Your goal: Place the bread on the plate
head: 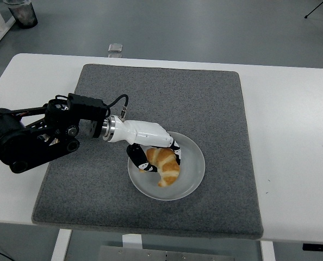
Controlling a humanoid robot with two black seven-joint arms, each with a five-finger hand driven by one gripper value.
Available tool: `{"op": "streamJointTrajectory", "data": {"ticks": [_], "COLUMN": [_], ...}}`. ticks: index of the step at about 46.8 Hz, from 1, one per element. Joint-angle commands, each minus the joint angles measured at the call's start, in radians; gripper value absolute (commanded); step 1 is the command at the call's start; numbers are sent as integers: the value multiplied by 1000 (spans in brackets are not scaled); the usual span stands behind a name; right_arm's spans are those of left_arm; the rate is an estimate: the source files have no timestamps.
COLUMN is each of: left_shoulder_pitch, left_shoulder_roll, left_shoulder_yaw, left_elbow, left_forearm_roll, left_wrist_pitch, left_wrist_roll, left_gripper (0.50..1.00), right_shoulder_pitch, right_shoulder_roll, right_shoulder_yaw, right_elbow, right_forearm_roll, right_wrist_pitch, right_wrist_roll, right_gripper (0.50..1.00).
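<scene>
Head view: a white table [292, 136] seen from above, with a grey mat [167, 109] covering its middle; the plate serves as the landmark below.
Plate [191, 176]: pale, round, lying on the mat toward the mat's near edge, a little right of the mat's centre.
Bread [166, 166]: a golden-brown croissant, over the plate's left half, inside the rim; whether it rests fully on the plate's surface cannot be told.
Left hand [150, 149]: white shell with black finger segments, reaching over the plate's left rim from the left; its fingers [138, 159] are curled around the upper left end of the bread, gripping it.
Left arm [36, 138]: black, left of the plate, stretched over the mat's left edge.
Small grey object [115, 48]: far behind the plate, on the floor beyond the table's far edge.
Dark container [21, 12]: far behind and left of the plate, on the floor.
Writing: no brand, label or lettering is legible anywhere.
</scene>
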Motion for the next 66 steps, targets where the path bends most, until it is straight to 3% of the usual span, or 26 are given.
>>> {"op": "streamJointTrajectory", "data": {"ticks": [1,4,7,13,40,52,66], "left_shoulder_pitch": [0,0,2,2,-24,-24,-24], "left_shoulder_roll": [0,0,2,2,5,0,-12], "left_shoulder_yaw": [0,-1,-3,-3,-63,-110,-132], "left_elbow": [1,1,1,1,-20,4,115], "left_forearm_roll": [-6,-6,-8,-21,-216,-504,-961], "left_wrist_pitch": [-1,1,1,27,24,32,173], "left_wrist_roll": [0,0,0,0,0,2,2], "left_gripper": [775,840,994,994,994,994,994], "right_shoulder_pitch": [0,0,0,0,0,0,0], "right_shoulder_roll": [0,0,0,0,0,0,0], "right_shoulder_yaw": [0,0,0,0,0,0,0], "right_elbow": [0,0,0,0,0,0,0], "right_forearm_roll": [0,0,0,0,0,0,0], "right_wrist_pitch": [0,0,0,0,0,0,0], "right_wrist_roll": [0,0,0,0,0,0,0], "right_gripper": [952,952,952,952,952,952,954]}}
